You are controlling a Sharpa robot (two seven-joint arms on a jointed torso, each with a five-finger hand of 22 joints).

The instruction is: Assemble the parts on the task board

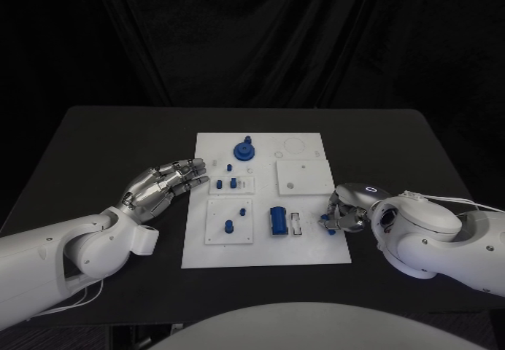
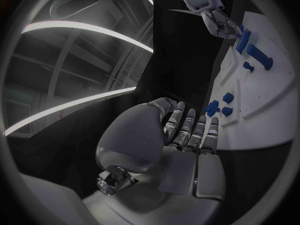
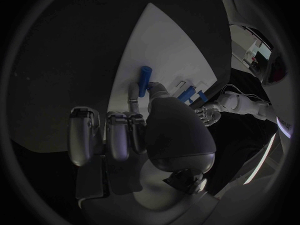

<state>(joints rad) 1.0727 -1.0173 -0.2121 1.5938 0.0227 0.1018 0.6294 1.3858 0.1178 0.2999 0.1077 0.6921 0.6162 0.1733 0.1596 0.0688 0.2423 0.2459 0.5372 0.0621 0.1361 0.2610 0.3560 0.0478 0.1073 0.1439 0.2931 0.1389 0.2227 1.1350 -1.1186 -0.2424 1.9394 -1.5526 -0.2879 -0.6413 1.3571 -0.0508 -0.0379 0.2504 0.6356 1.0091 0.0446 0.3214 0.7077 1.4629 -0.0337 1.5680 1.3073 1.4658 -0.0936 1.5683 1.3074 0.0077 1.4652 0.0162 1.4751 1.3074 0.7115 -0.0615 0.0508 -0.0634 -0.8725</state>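
Observation:
The white task board (image 1: 305, 248) lies in the middle of the black table. On it are a blue gear (image 1: 244, 151), several small blue pegs (image 1: 219, 185) and a thick blue cylinder (image 1: 278, 219). At the board's right edge, raised over the surface, my right hand (image 1: 347, 211) pinches a small blue peg (image 3: 145, 78) between thumb and finger. My left hand (image 1: 163, 186) hovers at the board's left edge with fingers stretched toward the board, holding nothing. In the left wrist view, the left hand (image 2: 184, 140) points at the board (image 2: 262, 115) and its blue pegs (image 2: 220, 108).
Raised white square plates (image 1: 303, 177) sit on the board. A thin white holder (image 1: 298, 222) stands beside the blue cylinder. Black table (image 1: 116, 138) surrounds the board on all sides, and a dark curtain hangs behind.

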